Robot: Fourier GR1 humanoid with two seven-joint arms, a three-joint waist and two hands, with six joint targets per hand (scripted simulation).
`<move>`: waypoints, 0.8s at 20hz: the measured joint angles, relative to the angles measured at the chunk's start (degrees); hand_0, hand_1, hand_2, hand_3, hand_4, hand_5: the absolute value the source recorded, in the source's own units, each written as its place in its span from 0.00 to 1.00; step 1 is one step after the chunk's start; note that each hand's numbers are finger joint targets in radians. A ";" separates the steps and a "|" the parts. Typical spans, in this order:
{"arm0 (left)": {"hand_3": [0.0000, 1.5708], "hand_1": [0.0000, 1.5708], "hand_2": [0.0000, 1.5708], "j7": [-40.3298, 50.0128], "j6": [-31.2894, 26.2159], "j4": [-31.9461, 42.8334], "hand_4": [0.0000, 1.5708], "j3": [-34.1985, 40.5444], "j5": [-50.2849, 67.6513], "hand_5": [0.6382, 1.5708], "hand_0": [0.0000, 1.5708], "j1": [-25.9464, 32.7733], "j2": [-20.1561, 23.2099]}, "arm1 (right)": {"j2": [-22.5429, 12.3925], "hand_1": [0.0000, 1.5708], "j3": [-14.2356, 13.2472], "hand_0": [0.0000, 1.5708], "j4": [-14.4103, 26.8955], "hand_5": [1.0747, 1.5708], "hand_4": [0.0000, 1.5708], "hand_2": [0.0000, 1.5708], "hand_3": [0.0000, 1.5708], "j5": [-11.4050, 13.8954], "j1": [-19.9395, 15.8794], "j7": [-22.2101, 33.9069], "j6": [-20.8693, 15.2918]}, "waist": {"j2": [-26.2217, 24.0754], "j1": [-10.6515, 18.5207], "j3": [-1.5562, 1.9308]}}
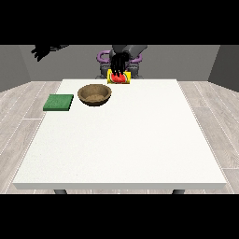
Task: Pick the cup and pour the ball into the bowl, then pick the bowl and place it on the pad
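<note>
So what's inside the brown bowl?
The bowl looks empty: only its brown inside shows, no ball. The near wall hides a little of the bottom. The cup sits behind it, under a hand.

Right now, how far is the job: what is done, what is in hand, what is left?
Done: nothing finished yet; the bowl sits on the table, apart from the green pad. In hand: one robot hand is on the yellow and red cup at the table's far edge. Left: pour the ball, not visible here, then move the bowl onto the pad.
</note>
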 measured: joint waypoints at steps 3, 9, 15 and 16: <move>0.99 0.00 0.73 -0.74 -3.38 -1.44 0.55 -0.65 -1.14 1.00 0.00 -0.17 -0.28 | 0.22 0.00 0.42 0.00 -0.58 1.00 0.29 0.00 0.17 -0.14 -0.66 0.52 -0.18 | 0.28 -0.70 -0.01; 1.00 0.98 1.00 -2.45 -9.84 -2.73 0.77 -4.02 -6.06 0.96 0.98 -1.87 0.95 | 0.37 0.00 0.50 0.00 -0.35 1.00 0.31 0.00 0.20 -0.62 -1.74 0.03 0.16 | 1.30 -1.33 0.02; 1.00 0.96 1.00 -5.03 -17.84 0.37 0.80 -9.90 -13.73 0.94 0.96 -4.66 2.40 | 0.62 0.00 0.60 0.00 0.31 1.00 0.30 0.00 0.20 -1.20 -1.47 0.67 0.64 | 0.38 -1.61 0.02; 1.00 0.96 1.00 -5.70 -18.78 0.52 0.80 -9.72 -14.28 0.93 0.96 -5.14 2.69 | 0.46 0.00 0.52 0.00 0.11 1.00 0.30 0.00 0.18 -1.58 -1.45 0.78 1.08 | 0.38 -1.86 0.02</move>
